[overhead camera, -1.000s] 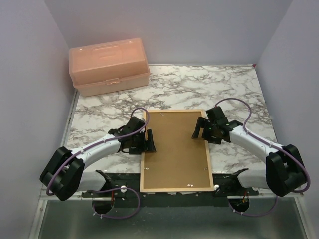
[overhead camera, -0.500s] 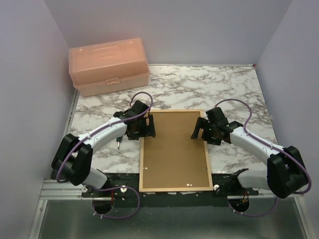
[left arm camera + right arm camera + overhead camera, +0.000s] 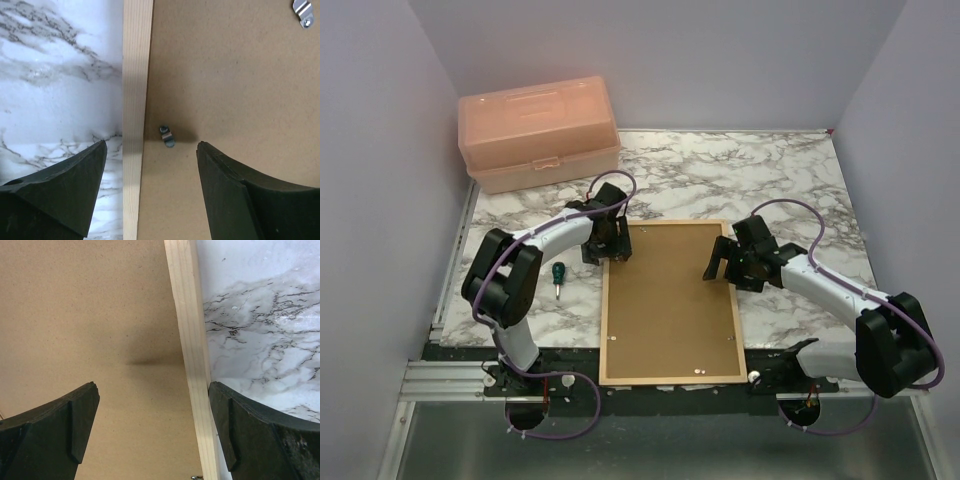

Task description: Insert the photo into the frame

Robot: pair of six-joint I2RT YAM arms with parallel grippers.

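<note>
The light-wood frame [image 3: 604, 335] lies face down on the marble table, filled by the brown backing board [image 3: 670, 300]. The photo is hidden. My left gripper [image 3: 608, 246] hovers at the frame's left bar near its far corner. It is open, and in the left wrist view the gripper [image 3: 151, 145] straddles the wooden bar [image 3: 136, 90] and a small metal tab [image 3: 167, 136]. My right gripper [image 3: 728, 268] is open over the frame's right bar. In the right wrist view the gripper [image 3: 152, 386] spans the bar [image 3: 187, 315] and the board [image 3: 90, 315], holding nothing.
A peach plastic toolbox [image 3: 538, 132] stands at the back left. A small green-handled screwdriver [image 3: 558, 276] lies on the marble left of the frame. A metal hanger [image 3: 302, 12] is fixed to the board. Side walls close in the table.
My left arm has swung away along the frame's left bar toward its far corner, uncovering the screwdriver. The right arm and the frame have stayed put.
</note>
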